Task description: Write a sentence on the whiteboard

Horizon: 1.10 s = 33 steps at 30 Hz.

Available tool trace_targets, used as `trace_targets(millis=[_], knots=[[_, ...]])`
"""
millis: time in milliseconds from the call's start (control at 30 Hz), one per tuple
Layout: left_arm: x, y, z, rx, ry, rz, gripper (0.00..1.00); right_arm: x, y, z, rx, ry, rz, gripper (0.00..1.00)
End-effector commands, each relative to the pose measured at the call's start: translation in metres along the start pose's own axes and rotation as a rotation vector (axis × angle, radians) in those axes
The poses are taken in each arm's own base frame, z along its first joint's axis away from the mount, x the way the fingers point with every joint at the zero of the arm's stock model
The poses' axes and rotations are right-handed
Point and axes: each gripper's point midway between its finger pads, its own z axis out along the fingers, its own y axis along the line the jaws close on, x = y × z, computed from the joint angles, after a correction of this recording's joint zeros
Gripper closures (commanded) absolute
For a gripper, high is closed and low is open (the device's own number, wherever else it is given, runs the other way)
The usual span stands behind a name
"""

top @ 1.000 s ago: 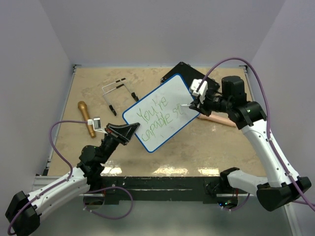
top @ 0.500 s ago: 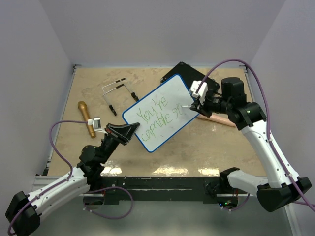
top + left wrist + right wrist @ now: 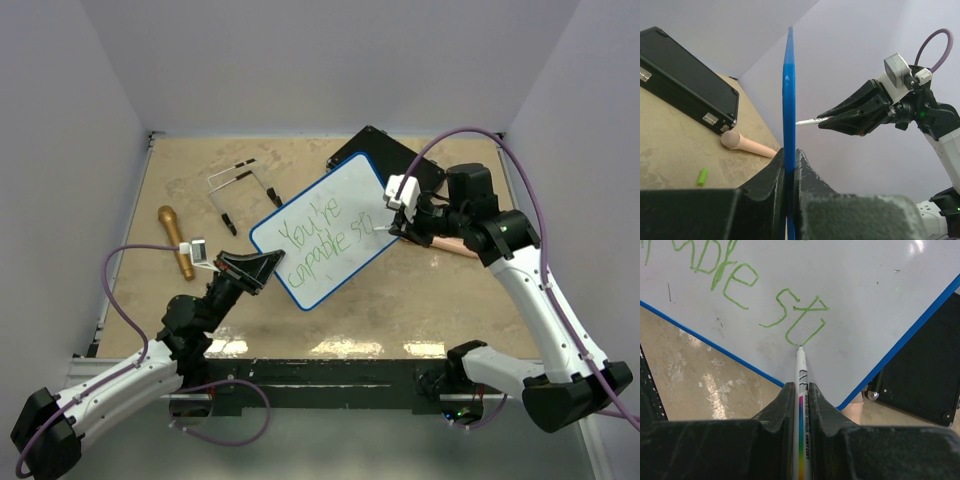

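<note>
Slides away from black case (image 3: 402, 156) since a second ago, tracing the letter after "st": right end effector (image 3: 392, 224) clamped on marker (image 3: 801, 371), tip touching whiteboard (image 3: 350, 192). Left end effector (image 3: 267, 263) pinching whiteboard beside black case. Sentence (image 3: 320, 236) unfinished.

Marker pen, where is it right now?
In the right wrist view, the marker is pinched in the right pincer, bottom centre. Its tip rests on the whiteboard, at the bottom of the last green letters, near the board's blue edge.

Bright even light, soft shadows; glare on whiteboard (image 3: 850, 285), table (image 3: 420, 300) near edge
</note>
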Motion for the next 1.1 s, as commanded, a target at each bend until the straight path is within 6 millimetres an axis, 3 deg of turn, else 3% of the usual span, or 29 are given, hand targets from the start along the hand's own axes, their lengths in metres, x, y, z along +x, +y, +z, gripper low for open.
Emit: trace_targets(millis=[0,400,667,1067], knots=[[-0.04,-0.048,0.002,0.17,-0.142,-0.036,1.0,-0.021,-0.012,-0.005,0.035,-0.055,-0.029,1.0],[-0.04,-0.049,0.002,0.17,-0.138,-0.037,1.0,-0.04,-0.037,-0.01,0.164,-0.12,0.012,1.0],[-0.04,-0.048,0.001,0.164,-0.142,-0.034,1.0,-0.048,-0.022,-0.022,0.132,-0.159,-0.015,1.0],[-0.043,-0.049,0.001,0.163,-0.147,-0.031,1.0,-0.046,-0.02,-0.025,0.14,-0.156,-0.02,1.0]])
